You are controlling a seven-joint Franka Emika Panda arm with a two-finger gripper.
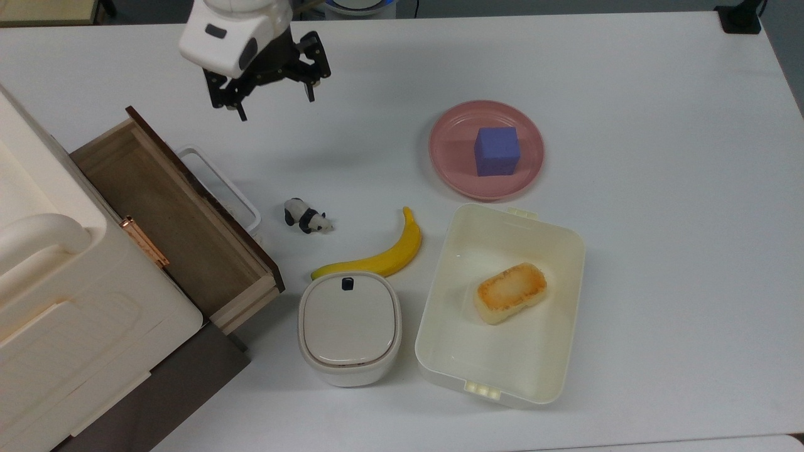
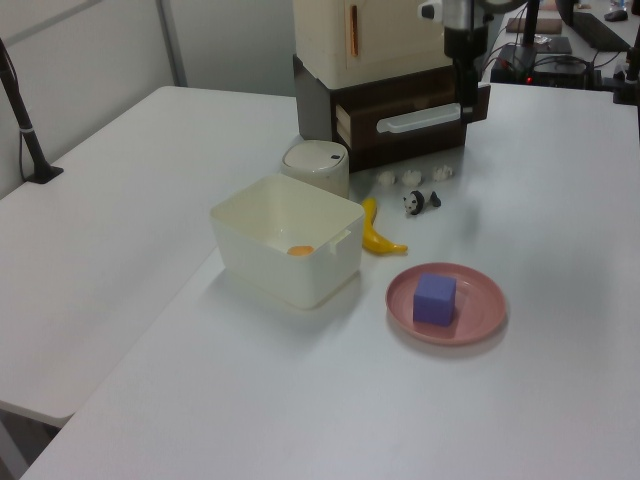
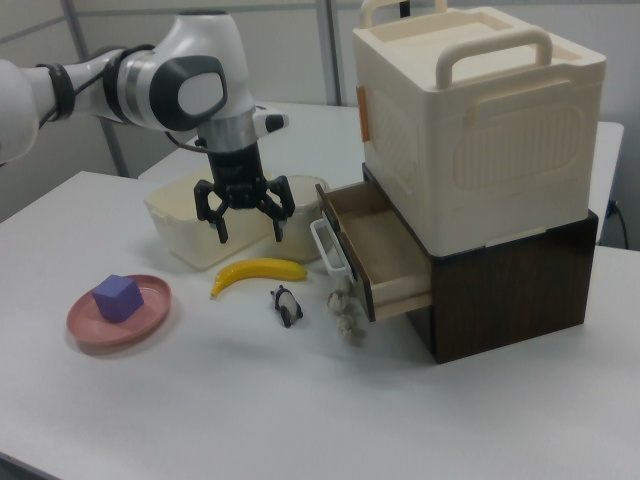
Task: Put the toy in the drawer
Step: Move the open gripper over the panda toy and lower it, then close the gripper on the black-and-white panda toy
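Observation:
The toy, a small black-and-white panda, stands on the white table between the drawer and the banana. The drawer is pulled out of the cream cabinet, its light-wood inside bare, with a white loop handle on its dark front. My gripper hangs open and holds nothing, above the table. In the top view it is above the panda and to the right of the drawer's far corner.
A yellow banana lies beside the panda. A cream lidded pot and a cream tub holding a bread piece stand nearby. A purple cube rests on a pink plate. Small white lumps lie below the drawer handle.

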